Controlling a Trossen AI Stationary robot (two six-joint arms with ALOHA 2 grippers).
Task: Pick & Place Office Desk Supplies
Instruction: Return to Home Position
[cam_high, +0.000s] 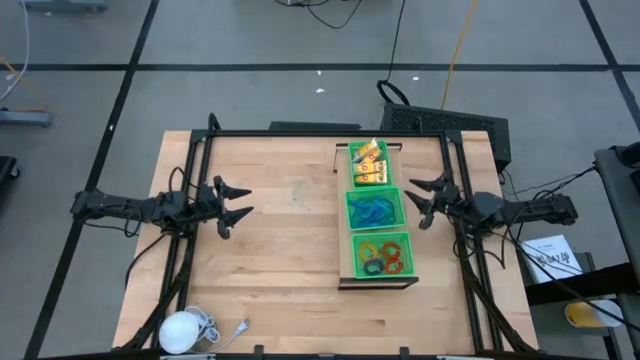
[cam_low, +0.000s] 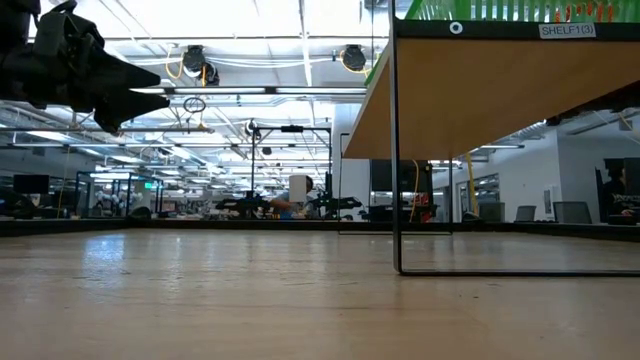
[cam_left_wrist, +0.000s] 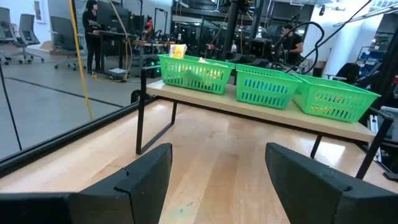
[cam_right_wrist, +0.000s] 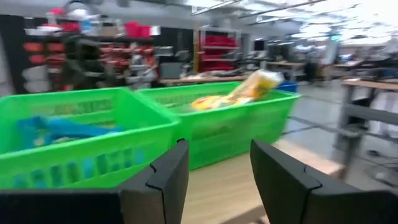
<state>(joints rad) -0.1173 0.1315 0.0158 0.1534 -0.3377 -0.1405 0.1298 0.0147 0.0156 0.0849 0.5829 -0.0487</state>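
Two dark robot arms hang above a light wooden desk (cam_high: 290, 260). The left end effector (cam_high: 248, 201) hovers over the desk's left half, fingers spread wide and holding nothing. The right end effector (cam_high: 414, 196), likewise spread and empty, hovers just beside a raised wooden shelf on black metal legs (cam_low: 470, 90). Three green mesh plastic bins line the shelf. One end bin (cam_high: 350, 170) holds yellow rectangular packets (cam_high: 367, 165), the middle bin (cam_high: 348, 210) holds blue clip-like pieces (cam_high: 375, 211), and the other end bin (cam_high: 354, 255) holds thin coloured rings (cam_high: 383, 257), red, orange and blue among them. A white round object with a cord (cam_high: 182, 330) lies at a desk corner on the left arm's side.
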